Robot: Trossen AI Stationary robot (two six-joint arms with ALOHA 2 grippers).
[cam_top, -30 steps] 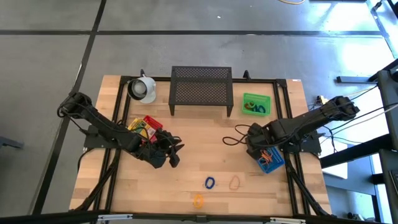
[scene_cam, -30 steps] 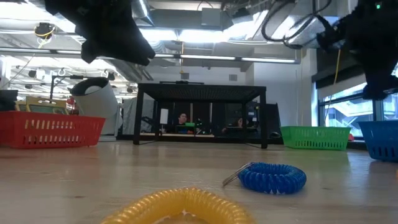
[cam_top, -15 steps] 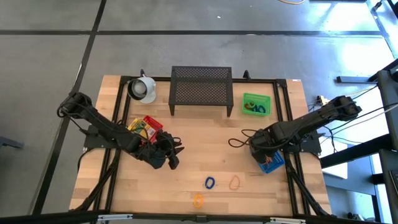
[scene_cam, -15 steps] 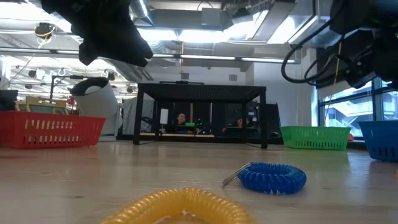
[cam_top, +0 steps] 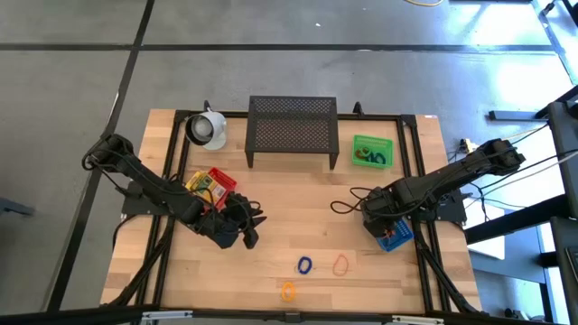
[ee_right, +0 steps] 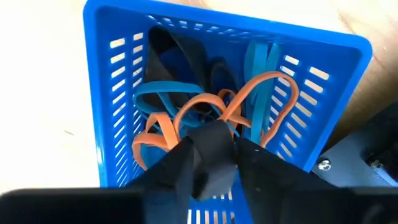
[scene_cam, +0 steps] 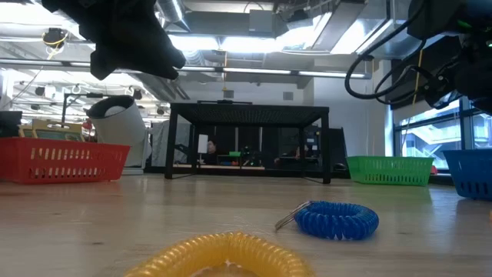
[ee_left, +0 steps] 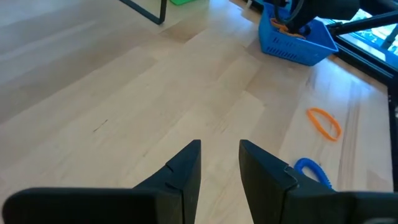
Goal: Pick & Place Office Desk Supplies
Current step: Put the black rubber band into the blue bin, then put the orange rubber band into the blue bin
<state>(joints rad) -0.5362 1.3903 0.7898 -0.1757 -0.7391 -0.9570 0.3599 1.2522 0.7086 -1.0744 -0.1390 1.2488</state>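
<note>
My right gripper (ee_right: 214,163) points down into the blue bin (ee_right: 102,81), which holds orange, blue and dark loops (ee_right: 186,112). A dark band (ee_right: 211,146) sits between its parted fingertips. In the high view it is over the blue bin (cam_top: 397,239) at the table's right side. My left gripper (ee_left: 221,155) hovers open with nothing between its fingers, above bare wood beside the red bin (cam_top: 212,183). A blue loop (cam_top: 305,264), an orange loop (cam_top: 340,264) and a yellow loop (cam_top: 287,291) lie flat on the table near its front edge. My right gripper comes from above with the dark band's upper fold (ee_right: 214,134) between its fingertips. Whether the fingers touch the band cannot be told. The band's lower part rests on the loops in the bin.
A black mesh shelf (cam_top: 292,126) stands at the far middle. A white mug (cam_top: 206,128) is to its left and a green bin (cam_top: 371,151) to its right. The red bin holds yellow packets (cam_top: 200,187). Bare wood lies between the two arms.
My right gripper has sunk toward the blue bin and shifted a little to the table's right, so it covers more of the bin in the high view.
</note>
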